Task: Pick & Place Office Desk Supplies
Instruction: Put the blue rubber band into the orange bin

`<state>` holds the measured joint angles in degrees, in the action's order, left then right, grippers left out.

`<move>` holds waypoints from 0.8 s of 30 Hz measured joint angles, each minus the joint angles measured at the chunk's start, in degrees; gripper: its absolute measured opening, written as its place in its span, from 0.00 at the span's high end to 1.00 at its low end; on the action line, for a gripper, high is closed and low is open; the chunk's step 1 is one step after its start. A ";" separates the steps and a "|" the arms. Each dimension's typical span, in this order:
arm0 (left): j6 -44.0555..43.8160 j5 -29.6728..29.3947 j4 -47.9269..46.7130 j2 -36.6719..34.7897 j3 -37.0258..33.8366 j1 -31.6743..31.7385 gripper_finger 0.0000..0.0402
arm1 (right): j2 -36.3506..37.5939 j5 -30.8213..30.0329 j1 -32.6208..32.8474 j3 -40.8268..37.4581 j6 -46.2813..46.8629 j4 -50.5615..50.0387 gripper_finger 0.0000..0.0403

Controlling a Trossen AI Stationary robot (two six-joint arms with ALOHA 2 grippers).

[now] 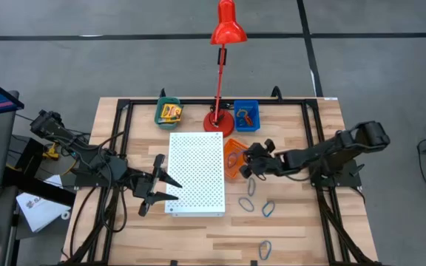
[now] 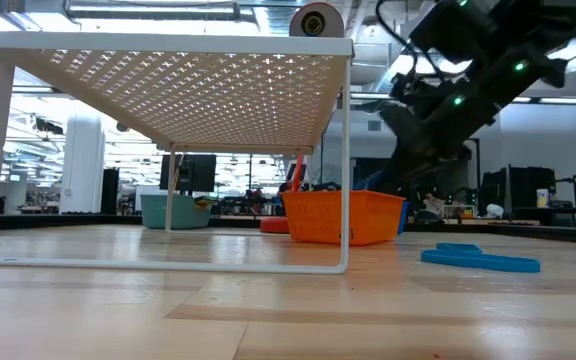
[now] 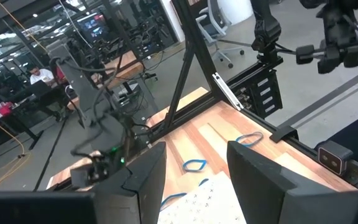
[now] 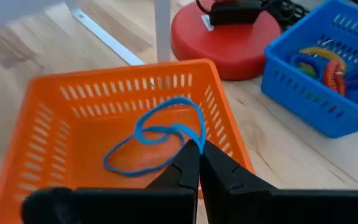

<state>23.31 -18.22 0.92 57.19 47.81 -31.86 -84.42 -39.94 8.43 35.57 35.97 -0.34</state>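
My right gripper (image 4: 195, 155) is shut on a thin blue loop (image 4: 157, 134) over the orange bin (image 4: 61, 124), which stands beside the white perforated board (image 1: 196, 174). In the high view this gripper (image 1: 247, 168) is at the bin's right rim (image 1: 237, 146). Four more blue loops (image 1: 248, 204) lie flat on the wood nearer the front edge. My left gripper (image 1: 161, 188) hovers open at the board's left edge, holding nothing; its fingers (image 3: 143, 180) stand well apart. A green bin (image 1: 169, 111) at the back holds yellow printed boxes. My right gripper pinches one strand of the blue loop (image 4: 196, 138) between the free ends of its two fingers. The fingers slant down from the table's right side. The loop is twisted into a figure eight and reaches out over the bin's inside; whether its far end rests on the bin floor I cannot tell.
A red desk lamp stands on its round base (image 1: 219, 121) between the green bin and a blue bin (image 1: 246, 116) that holds coloured loops. The white board stands raised on thin legs (image 2: 346, 160). Bare wood lies along the front edge.
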 joint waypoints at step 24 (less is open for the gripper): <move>-0.17 -0.28 -2.22 0.00 0.00 0.00 0.59 | 4.36 3.66 7.66 1.35 9.15 -8.79 0.53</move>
<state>23.14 -18.50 -1.29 57.19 47.81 -31.86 -80.06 -36.28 16.08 36.92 45.11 -9.13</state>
